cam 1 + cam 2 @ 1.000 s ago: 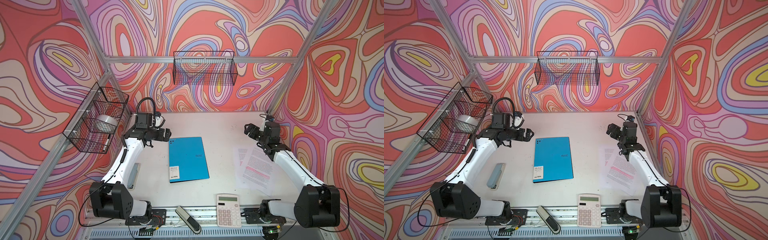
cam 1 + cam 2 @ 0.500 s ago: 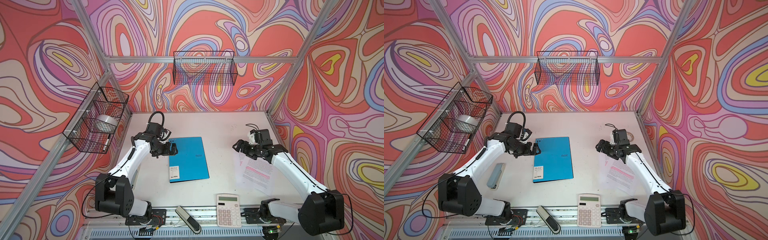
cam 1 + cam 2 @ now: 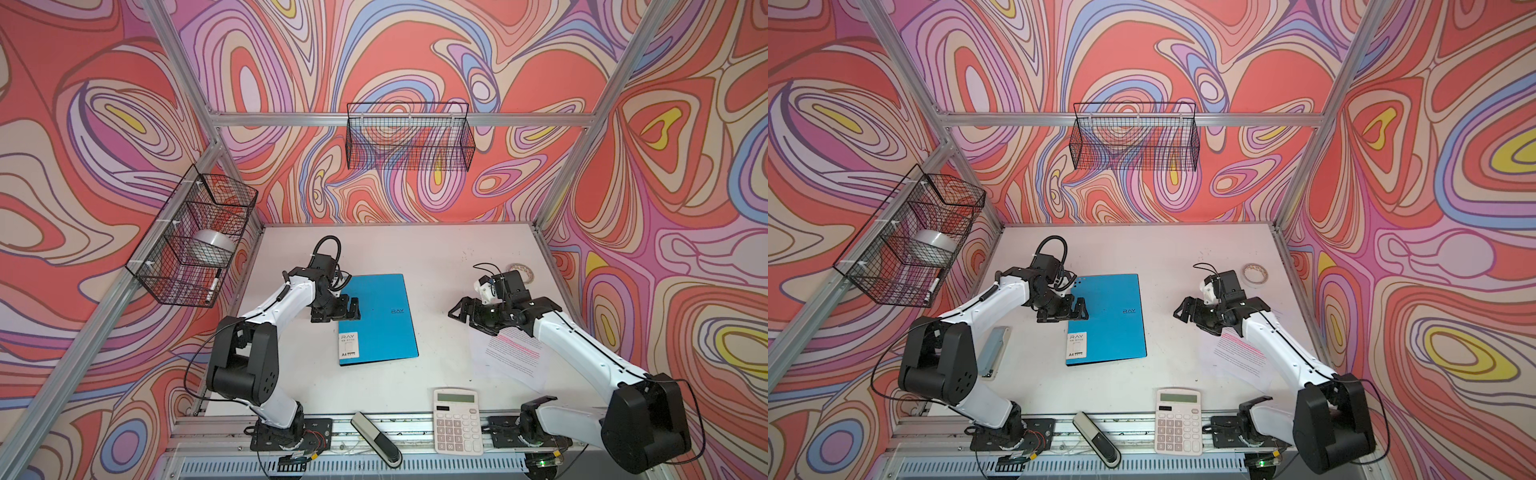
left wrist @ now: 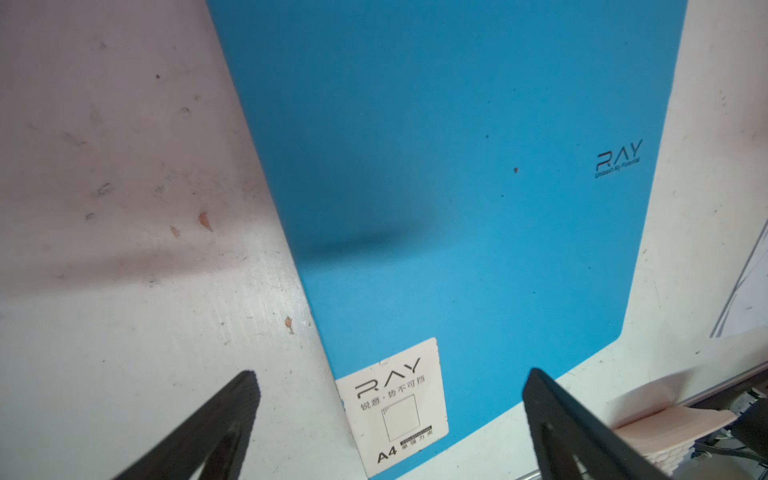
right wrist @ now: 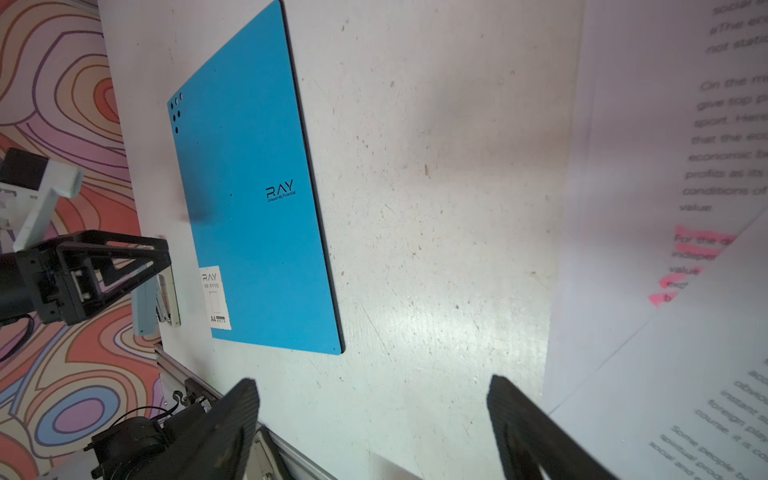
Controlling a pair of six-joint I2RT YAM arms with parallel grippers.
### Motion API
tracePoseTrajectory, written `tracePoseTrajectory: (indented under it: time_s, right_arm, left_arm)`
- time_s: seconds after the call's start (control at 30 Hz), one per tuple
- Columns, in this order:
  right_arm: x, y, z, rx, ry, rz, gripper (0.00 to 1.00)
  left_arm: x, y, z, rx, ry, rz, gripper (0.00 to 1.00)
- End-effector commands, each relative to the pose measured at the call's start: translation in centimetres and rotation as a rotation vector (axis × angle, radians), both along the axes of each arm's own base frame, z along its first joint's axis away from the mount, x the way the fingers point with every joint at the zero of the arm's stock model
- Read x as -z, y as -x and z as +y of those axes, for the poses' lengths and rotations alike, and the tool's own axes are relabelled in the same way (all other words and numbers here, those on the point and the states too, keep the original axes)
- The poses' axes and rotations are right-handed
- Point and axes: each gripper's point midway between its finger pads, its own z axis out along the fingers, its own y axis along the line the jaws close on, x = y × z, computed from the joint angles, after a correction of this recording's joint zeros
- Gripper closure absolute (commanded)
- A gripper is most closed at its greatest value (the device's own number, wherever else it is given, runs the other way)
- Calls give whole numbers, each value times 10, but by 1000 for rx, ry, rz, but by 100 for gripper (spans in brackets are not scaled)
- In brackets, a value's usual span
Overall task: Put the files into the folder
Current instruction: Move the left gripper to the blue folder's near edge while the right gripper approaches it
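Observation:
The blue folder (image 3: 378, 318) lies shut and flat on the middle of the table, its white label (image 4: 392, 407) at the near left corner. Both top views show my left gripper (image 3: 351, 311) hanging open over the folder's left edge. In the left wrist view its fingers (image 4: 392, 374) straddle that edge and the label, gripping nothing. The files (image 3: 513, 357), white printed sheets with pink highlights, lie on the right. My right gripper (image 3: 457, 309) stands open above bare table between the folder (image 5: 249, 208) and the files (image 5: 665, 208), its fingers (image 5: 372, 380) empty.
A white calculator (image 3: 457, 419) and a grey-black device (image 3: 376, 436) sit at the front edge. A stapler (image 3: 994, 351) lies left of the folder. A tape roll (image 3: 521, 272) sits at the back right. Wire baskets (image 3: 195, 241) (image 3: 409, 137) hang on the left and back walls.
Both arms have come down and inward. The left gripper moved from the back left onto the folder's left edge. The right gripper swung left and lower, to beside the files.

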Motion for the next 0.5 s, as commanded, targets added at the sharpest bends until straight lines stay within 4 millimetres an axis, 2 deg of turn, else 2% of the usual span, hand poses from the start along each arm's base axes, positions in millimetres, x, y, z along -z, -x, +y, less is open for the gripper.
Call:
tracePoseTrajectory:
  time_s: [0.0, 0.2, 0.47]
  right_arm:
    - [5, -3, 10, 0, -43, 2, 9]
    - [13, -11, 25, 3, -64, 2, 9]
    - [26, -20, 46, -21, -89, 27, 9]
  left_arm:
    - [13, 6, 2, -34, -22, 71, 0]
    - [19, 7, -1, -40, -7, 100, 0]
    - [21, 10, -26, -11, 123, 150, 0]
